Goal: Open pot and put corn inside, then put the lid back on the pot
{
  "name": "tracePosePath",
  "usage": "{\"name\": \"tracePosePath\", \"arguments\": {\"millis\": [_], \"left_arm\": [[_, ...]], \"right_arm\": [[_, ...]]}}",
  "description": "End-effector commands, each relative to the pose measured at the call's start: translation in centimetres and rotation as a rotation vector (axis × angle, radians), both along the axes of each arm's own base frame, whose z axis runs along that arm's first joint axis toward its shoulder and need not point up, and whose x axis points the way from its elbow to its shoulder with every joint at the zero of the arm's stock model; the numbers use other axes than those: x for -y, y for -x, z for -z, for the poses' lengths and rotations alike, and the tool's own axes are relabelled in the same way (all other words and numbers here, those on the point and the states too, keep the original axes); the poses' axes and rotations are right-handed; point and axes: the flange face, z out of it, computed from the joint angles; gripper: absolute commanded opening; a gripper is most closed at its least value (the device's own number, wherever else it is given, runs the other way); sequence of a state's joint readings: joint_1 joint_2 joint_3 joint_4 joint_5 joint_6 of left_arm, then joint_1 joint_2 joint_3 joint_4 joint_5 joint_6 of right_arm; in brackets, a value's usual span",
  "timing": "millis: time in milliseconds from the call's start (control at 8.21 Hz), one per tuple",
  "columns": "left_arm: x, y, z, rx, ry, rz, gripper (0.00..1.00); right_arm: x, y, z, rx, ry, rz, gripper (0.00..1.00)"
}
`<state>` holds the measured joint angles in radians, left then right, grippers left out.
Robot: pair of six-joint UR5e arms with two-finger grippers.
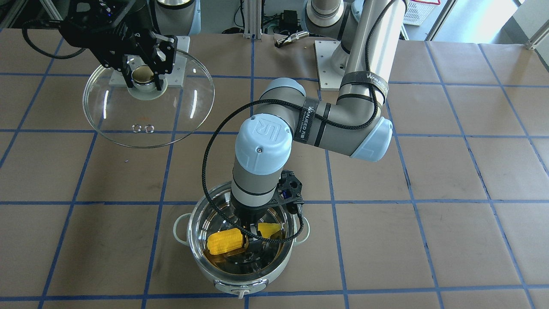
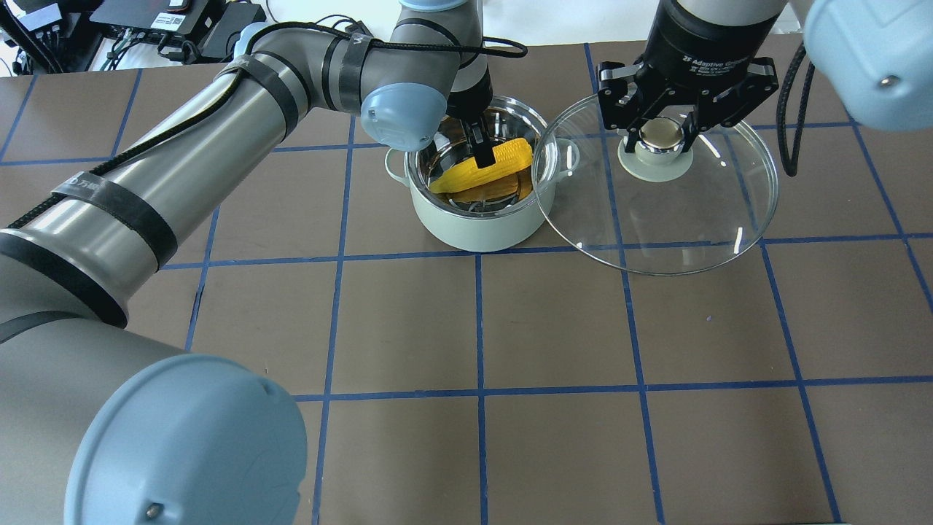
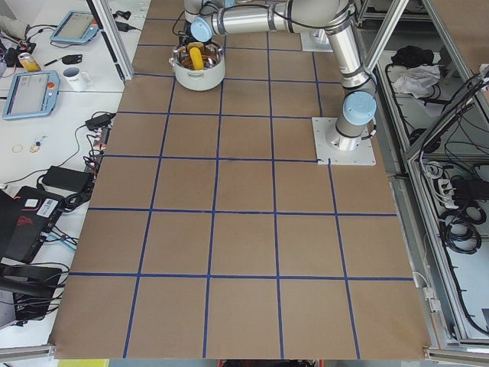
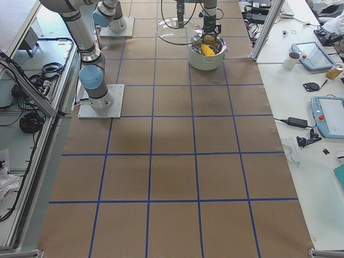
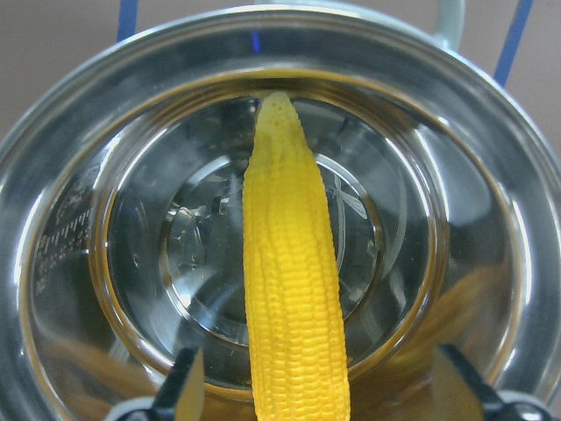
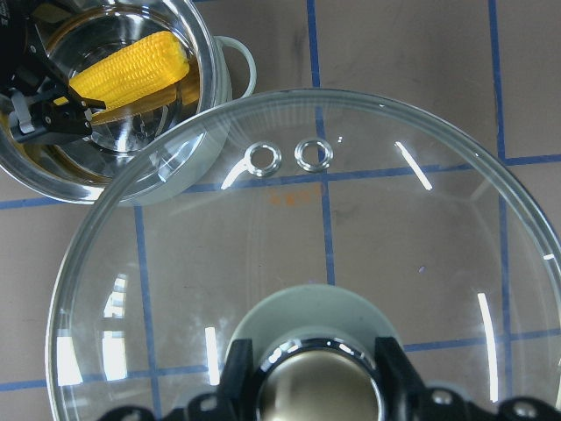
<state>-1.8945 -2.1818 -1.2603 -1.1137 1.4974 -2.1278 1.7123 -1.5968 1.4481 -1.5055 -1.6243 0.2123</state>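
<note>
The pale mint-green pot (image 2: 474, 227) stands open on the table, its steel rim (image 1: 198, 253) showing in the front view. The yellow corn (image 5: 294, 307) lies inside it, tip toward the right wall in the front view; it also shows in the overhead view (image 2: 487, 166). My left gripper (image 5: 320, 364) reaches down into the pot and is open, its fingers (image 5: 186, 384) well apart on either side of the corn. My right gripper (image 2: 660, 131) is shut on the ball knob (image 6: 320, 390) of the clear glass lid (image 2: 692, 219). It holds the lid in the air beside the pot, slightly overlapping the pot's rim in the overhead view.
The left arm's elbow and forearm (image 1: 343, 124) hang over the table behind the pot. Two arm base plates (image 1: 330, 60) sit at the robot's side. Side benches with tablets and a mug (image 3: 76, 76) lie beyond the table edge.
</note>
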Motion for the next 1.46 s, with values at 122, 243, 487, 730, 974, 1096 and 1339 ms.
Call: {"name": "tracePosePath", "arguments": {"millis": [122,243,487,730,974,1096,1339], "left_arm": [[-0.3,-0.2,-2.5,-0.002,0.030,-0.001,1.00],[-0.5,-0.4,-3.7,-0.002,0.041,0.000,1.00],[0.5,-7.8,-7.2,0.126,0.036,-0.022,0.98],[0.5,-15.1,-12.5,0.154,0.076,0.059,0.97],[-2.4,-22.6,-17.7,0.210,0.014,0.197,0.97],[-5.1,-24.7,-21.2,0.226,0.008,0.301,0.98],[-8.8,-25.5,-23.9,0.243,-0.044,0.539,0.98]], "right_arm": [[0.1,0.0,0.0,0.003,0.003,0.000,0.27],[0.2,0.2,0.0,0.003,0.004,0.006,0.27],[1.1,0.6,-0.4,0.012,0.012,0.014,0.27],[4.0,0.1,-0.3,0.014,0.020,0.023,0.27],[9.5,-2.2,2.8,0.044,0.069,0.033,0.28],[11.7,-3.8,5.8,0.109,0.047,0.027,0.29],[13.4,-9.0,9.1,0.117,0.042,0.047,0.29]]}}
